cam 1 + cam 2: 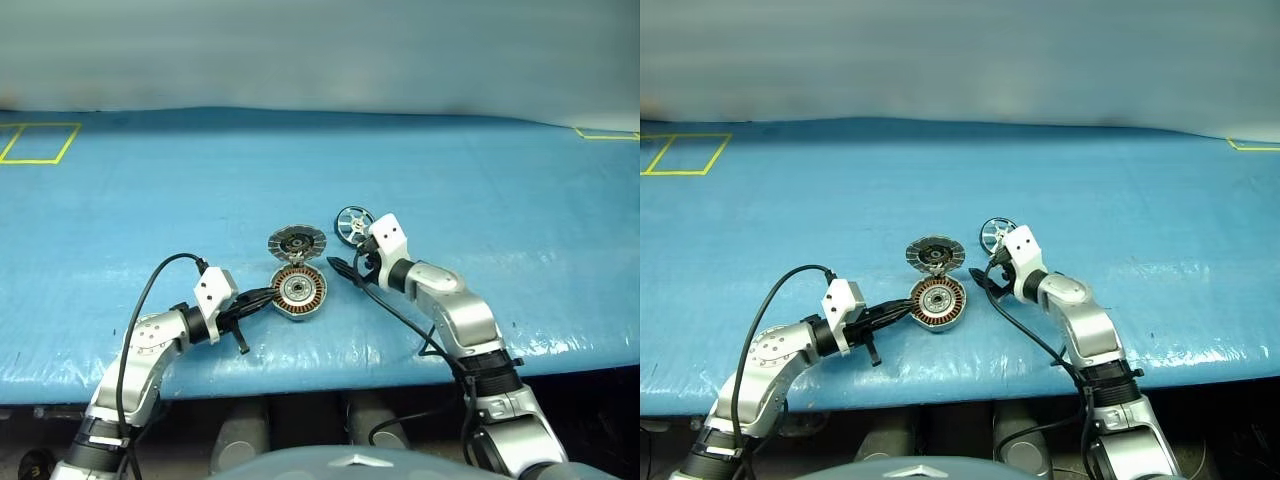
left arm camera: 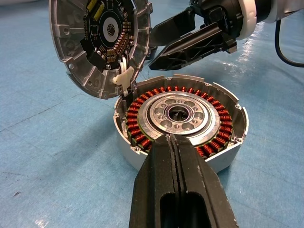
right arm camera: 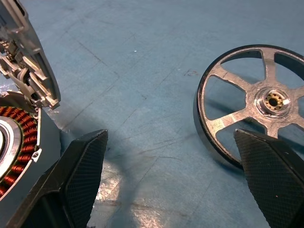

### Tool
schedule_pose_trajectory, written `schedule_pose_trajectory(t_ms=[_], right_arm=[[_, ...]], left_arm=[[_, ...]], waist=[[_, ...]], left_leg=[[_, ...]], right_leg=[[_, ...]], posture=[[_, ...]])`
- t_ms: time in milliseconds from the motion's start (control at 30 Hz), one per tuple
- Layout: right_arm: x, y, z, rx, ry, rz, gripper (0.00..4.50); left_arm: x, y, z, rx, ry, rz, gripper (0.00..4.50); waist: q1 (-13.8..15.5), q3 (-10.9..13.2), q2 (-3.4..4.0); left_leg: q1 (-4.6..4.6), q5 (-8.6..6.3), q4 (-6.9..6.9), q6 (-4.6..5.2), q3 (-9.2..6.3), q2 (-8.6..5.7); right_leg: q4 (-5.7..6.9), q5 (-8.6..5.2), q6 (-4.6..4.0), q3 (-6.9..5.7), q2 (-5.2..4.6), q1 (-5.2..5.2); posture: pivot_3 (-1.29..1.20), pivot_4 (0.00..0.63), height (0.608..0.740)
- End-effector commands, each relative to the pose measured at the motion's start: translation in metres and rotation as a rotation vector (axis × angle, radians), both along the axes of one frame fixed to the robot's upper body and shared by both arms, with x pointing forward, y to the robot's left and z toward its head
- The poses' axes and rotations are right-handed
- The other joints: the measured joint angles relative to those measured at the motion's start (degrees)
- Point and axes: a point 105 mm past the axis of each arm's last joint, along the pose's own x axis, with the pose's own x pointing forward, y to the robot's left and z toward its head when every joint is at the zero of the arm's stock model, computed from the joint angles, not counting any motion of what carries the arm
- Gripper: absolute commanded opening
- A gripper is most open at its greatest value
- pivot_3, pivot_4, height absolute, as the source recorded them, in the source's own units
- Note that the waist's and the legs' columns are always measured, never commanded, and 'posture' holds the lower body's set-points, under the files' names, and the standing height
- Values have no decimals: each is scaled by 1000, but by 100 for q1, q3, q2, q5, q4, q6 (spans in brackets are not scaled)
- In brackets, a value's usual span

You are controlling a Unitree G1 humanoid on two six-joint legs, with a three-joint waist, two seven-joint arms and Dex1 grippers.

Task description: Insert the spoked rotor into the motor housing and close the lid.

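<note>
The motor housing [image 2: 183,118] sits on the blue table, copper windings ringing its silver hub. The lid [image 2: 102,42] stands tilted up at the housing's far edge, joined there by a white piece, with its dark ribbed inner face showing. My left gripper [image 2: 171,138] is shut with nothing in it, and its tips rest at the housing's near rim. The spoked rotor [image 3: 256,102] lies on the table to the right of the lid [image 1: 297,243]. My right gripper [image 3: 175,175] is open between the housing [image 1: 299,291] and the rotor [image 1: 352,224], and its fingers hold nothing.
Blue sheeting covers the table [image 1: 480,200]. Yellow tape outlines mark its far left [image 1: 38,142] and far right [image 1: 608,133] corners. The table's front edge [image 1: 330,375] runs just below the arms. A black cable [image 1: 400,315] trails from the right wrist.
</note>
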Motion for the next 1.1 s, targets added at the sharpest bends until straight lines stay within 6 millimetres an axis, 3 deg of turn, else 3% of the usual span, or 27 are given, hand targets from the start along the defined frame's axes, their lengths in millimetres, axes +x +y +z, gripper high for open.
schedule_pose_trajectory(t_ms=[33,333,567,767,967,1100], right_arm=[[7,-5,24,27,-84,-23,4473],[20,-22,27,-14,-109,-86,4473],[26,-24,39,100,-111,-121,4473],[32,-27,38,133,-97,-154,3019],[34,-29,28,88,-75,-170,1078],[33,-25,23,72,-65,-160,1078]], left_arm=[[-1,0,-5,11,12,0,0],[0,1,-6,12,15,6,0],[0,0,-7,15,14,9,0],[-2,-1,-8,19,18,7,0],[-2,-1,-9,23,19,6,0],[-2,-1,-9,26,22,8,0]], waist=[[1,0,0],[1,0,1],[0,1,2],[1,2,4],[3,4,8],[0,5,10]], left_leg=[[0,0,0,0,0,0],[0,0,0,0,1,0],[-1,0,0,0,0,0],[-1,0,0,0,1,0],[-1,0,0,0,0,0],[-2,0,-1,0,1,-1]], right_leg=[[0,0,0,0,0,0],[0,0,0,0,0,0],[-1,0,0,0,0,0],[-2,0,0,0,0,1],[-1,0,0,0,0,1],[-2,0,0,1,-1,0]], posture=[[0,150,740],[0,150,740],[0,150,740],[0,150,740],[0,150,740],[0,150,740]])
